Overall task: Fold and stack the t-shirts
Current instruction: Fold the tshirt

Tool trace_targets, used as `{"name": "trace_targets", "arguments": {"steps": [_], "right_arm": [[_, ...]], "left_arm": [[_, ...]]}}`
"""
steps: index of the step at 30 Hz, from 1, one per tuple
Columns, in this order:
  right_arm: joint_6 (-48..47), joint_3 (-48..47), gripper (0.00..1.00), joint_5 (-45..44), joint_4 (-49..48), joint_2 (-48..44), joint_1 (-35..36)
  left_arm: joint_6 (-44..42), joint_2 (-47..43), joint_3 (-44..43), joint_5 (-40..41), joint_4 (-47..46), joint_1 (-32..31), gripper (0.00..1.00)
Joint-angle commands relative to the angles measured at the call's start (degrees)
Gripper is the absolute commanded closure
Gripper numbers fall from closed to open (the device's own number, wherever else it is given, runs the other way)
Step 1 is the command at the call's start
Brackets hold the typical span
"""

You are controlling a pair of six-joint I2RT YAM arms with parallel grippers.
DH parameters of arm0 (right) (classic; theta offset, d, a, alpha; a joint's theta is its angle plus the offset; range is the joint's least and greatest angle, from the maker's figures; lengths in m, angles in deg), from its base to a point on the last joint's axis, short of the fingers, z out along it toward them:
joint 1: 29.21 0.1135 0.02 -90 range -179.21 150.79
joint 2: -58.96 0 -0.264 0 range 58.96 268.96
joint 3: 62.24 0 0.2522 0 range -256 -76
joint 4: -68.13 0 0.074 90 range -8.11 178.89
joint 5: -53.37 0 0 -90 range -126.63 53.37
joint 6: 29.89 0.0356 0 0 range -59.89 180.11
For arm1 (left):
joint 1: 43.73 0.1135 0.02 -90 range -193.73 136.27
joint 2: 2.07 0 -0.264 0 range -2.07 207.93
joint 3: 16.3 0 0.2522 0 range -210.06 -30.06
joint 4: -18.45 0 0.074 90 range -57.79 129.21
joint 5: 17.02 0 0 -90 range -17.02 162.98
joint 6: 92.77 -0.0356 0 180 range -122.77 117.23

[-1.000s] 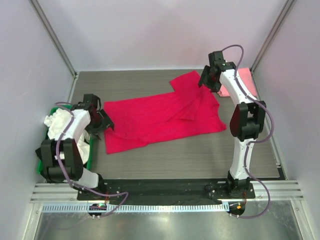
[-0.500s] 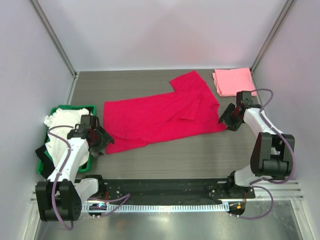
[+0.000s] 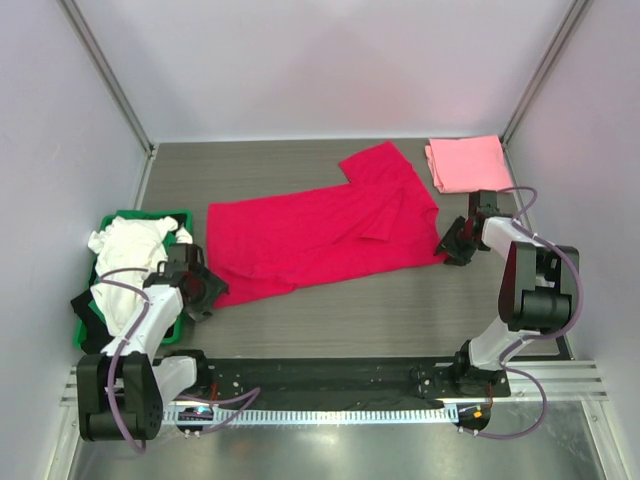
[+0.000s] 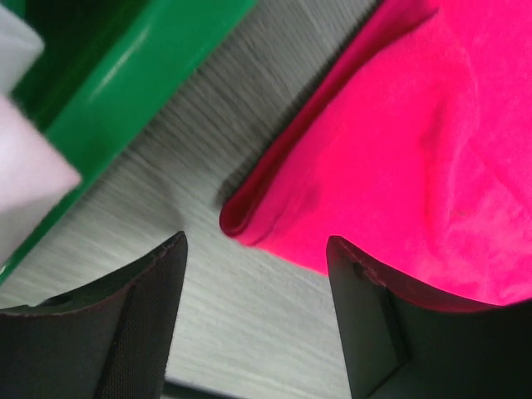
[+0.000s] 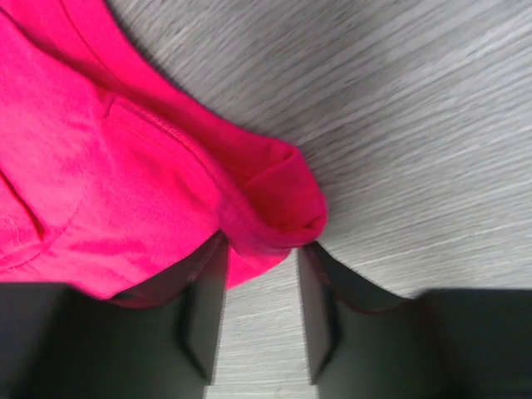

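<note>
The crimson-red t-shirt (image 3: 320, 235) lies spread flat across the middle of the table. My left gripper (image 3: 210, 292) is low at its near left corner. In the left wrist view this gripper (image 4: 256, 243) is open, with the rolled corner (image 4: 243, 221) just ahead between the jaws. My right gripper (image 3: 450, 245) is at the shirt's near right corner. In the right wrist view its jaws (image 5: 260, 249) stand close together and are closing on the bunched corner (image 5: 278, 212). The light pink shirt (image 3: 468, 162) lies folded at the back right. The white shirt (image 3: 125, 245) is heaped in the crate.
A green plastic crate (image 3: 150, 216) stands at the left edge and also shows in the left wrist view (image 4: 125, 75). White enclosure walls stand on three sides. Bare grey table (image 3: 340, 310) lies between the shirt and the arm bases.
The right arm swung from the far back down to the shirt's near right corner, uncovering the pink shirt. The left gripper came toward me, to the shirt's near left corner.
</note>
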Motion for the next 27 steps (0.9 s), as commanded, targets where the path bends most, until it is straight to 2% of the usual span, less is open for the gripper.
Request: {"name": "trace_targets", "arguments": {"steps": [1, 2, 3, 5, 6, 7, 8, 9, 13, 24, 26, 27], "right_arm": [[-0.43, -0.88, 0.58, -0.63, -2.70, 0.66, -0.69], [-0.43, -0.89, 0.62, -0.89, -2.79, 0.66, -0.78], [-0.52, -0.89, 0.70, -0.98, -2.96, 0.84, -0.86], [-0.43, -0.97, 0.80, -1.51, -3.05, 1.19, -1.04], [-0.43, -0.89, 0.93, -1.69, -2.97, 1.10, -1.30], [-0.25, -0.89, 0.97, -1.69, -2.88, 1.10, -1.30], [-0.17, -0.45, 0.99, -2.04, -2.70, 0.49, -2.09], [0.01, -0.10, 0.99, -2.30, -2.61, -0.12, -2.53], [0.62, 2.89, 0.99, -4.67, 0.01, -5.65, -5.34], [9.76, 17.65, 0.99, -8.72, 6.52, -30.00, -6.75], [10.47, 19.06, 0.99, -8.20, 7.84, -34.83, -6.67], [10.47, 19.24, 0.81, -7.84, 8.28, -36.41, -6.67]], "left_arm": [[1.71, 1.18, 1.25, 2.11, -6.50, -0.18, 0.34], [1.80, 1.62, 1.52, 1.85, -8.25, -0.09, 0.37], [2.15, 2.06, 1.61, 1.67, -9.14, -0.18, 0.44], [2.24, 3.56, 1.44, 1.23, -10.81, -0.27, 0.56], [1.98, 4.61, 1.17, 1.23, -11.08, -0.27, 0.74], [1.80, 4.62, 0.65, 1.23, -11.26, -0.44, 0.82], [1.19, 5.75, -0.75, 1.14, -11.26, -0.36, 0.89], [0.66, 6.02, -1.63, 1.14, -10.74, -0.36, 1.00], [-0.57, 6.82, -4.89, 2.90, -6.26, -0.36, 1.00], [-0.05, -0.56, -3.14, 1.93, 0.69, -0.36, 0.99], [0.13, -3.11, -3.49, 0.97, 3.23, -0.36, 0.91], [0.30, -4.34, -3.84, 0.27, 4.11, -0.36, 0.65]]}}
